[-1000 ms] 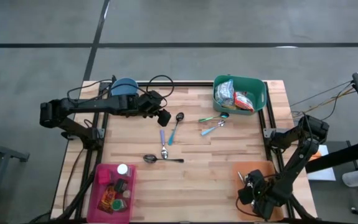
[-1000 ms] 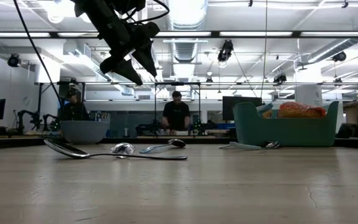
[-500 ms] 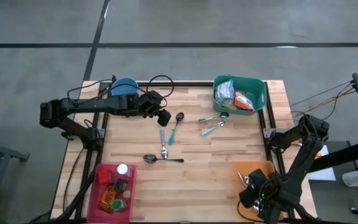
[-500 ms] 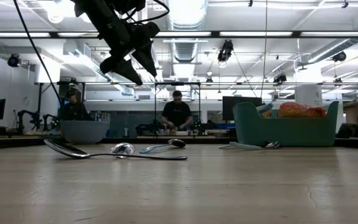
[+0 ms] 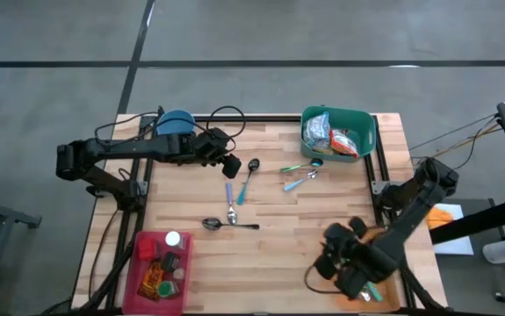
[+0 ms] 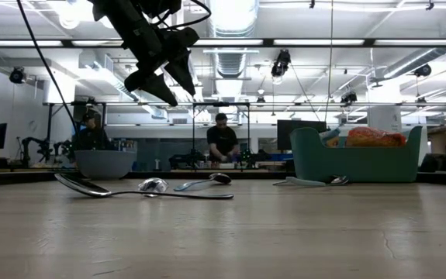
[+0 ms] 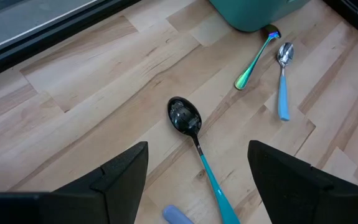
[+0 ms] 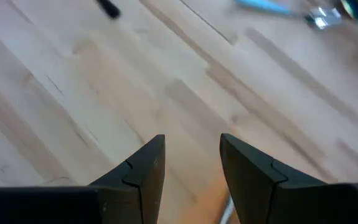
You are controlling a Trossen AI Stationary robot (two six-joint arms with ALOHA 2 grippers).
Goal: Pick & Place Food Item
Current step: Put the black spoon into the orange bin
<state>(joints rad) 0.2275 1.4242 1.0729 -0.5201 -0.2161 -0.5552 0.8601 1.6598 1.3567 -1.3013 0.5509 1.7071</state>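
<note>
Food packets lie in the green bin at the far right; in the low view the bin shows with packets sticking out above its rim. My left gripper hangs open, high above the table's far middle. Its wrist view looks down on a black spoon with a teal handle. My right gripper stands open above bare wood near the table's near right. Nothing is between its fingers.
A pink bin of small jars and packets stands at the near left. Several spoons lie across the table's middle, two more beside the green bin. A blue bowl sits at the far left. An orange mat lies under my right arm.
My right gripper has risen from the orange mat at the near right corner and swung toward the table's left, rolling its wrist as it went. Its finger gap looks unchanged. My left arm has kept still.
</note>
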